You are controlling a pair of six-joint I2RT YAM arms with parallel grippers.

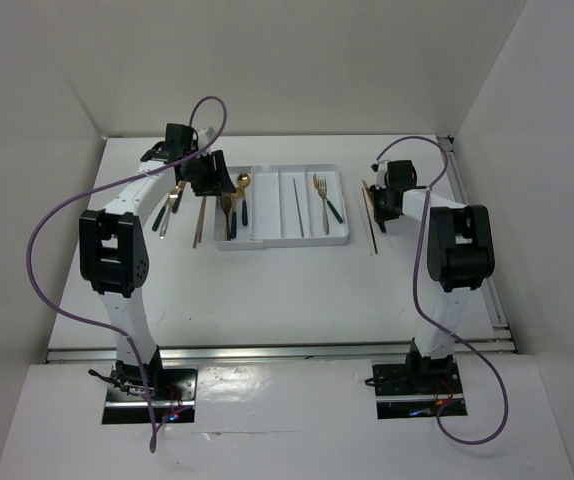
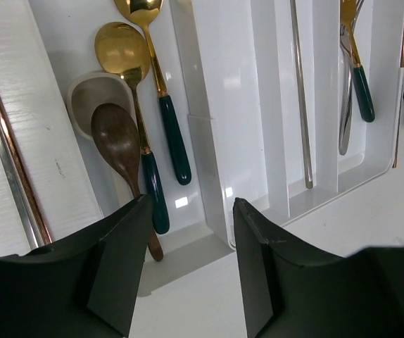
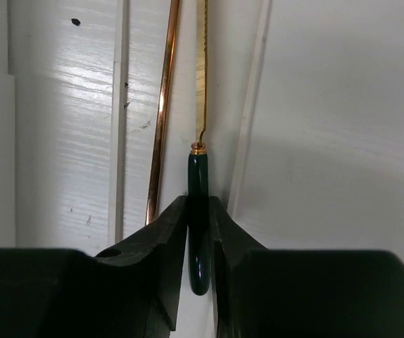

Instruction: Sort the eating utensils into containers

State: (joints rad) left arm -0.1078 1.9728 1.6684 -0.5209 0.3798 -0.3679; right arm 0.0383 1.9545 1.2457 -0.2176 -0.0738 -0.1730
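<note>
Overhead, the white tray [image 1: 267,205] is seen lying across the far half of the desk [image 1: 267,300], its four long compartments running away from the arms. The left gripper [image 1: 212,180] hangs over the tray's left end and masks part of the leftmost compartment. The right gripper [image 1: 380,205] sits low just beside the tray's right wall. From this height it cannot be told how either pair of jaws stands. A loose fork [image 1: 171,205] and a loose chopstick [image 1: 199,222] lie on the desk left of the tray, the chopstick nearer to it.

From the left wrist, the left jaws are shown spread with nothing between them, above the near end of the leftmost compartment. What the arm masks from above is disclosed here. Two gold spoons [image 2: 121,49] with teal handles, a white ceramic spoon [image 2: 86,98] and a dark wooden spoon [image 2: 114,141] are crowded together, bowls pointing away. A silver chopstick [image 2: 300,91] is seen in the third compartment. A teal-handled fork [image 2: 353,63] is seen in the fourth, lying over a silvery stem.

From the right wrist, the right jaws are shown pinching the dark green handle of a knife [image 3: 202,84], whose gold serrated blade points away. Whether the knife rests on the desk or is raised cannot be told. A copper chopstick [image 3: 163,105] lies just left of the blade, its near end hidden behind the left finger.
</note>
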